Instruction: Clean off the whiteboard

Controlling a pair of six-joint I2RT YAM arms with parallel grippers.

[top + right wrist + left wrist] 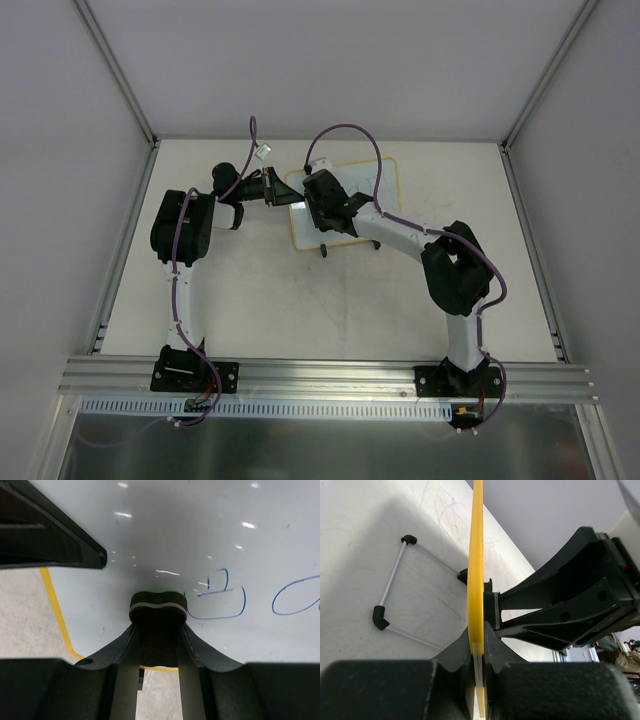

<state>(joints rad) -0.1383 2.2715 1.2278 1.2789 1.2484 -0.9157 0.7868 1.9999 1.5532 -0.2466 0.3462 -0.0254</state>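
The glossy white, yellow-framed whiteboard point(375, 185), upper centre, is clamped at its left edge by the left jaws; blue scribbles point(220, 597) lie frame-right of the black eraser block point(158, 605) gripped by the right jaws.

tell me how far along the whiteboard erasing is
Done: the left gripper clamps the whiteboard by its yellow edge, and the right gripper holds the eraser. In hand: the eraser looks pressed against the glossy surface, beside a mark-free patch. Left: the blue scribbles to its right are not yet wiped.
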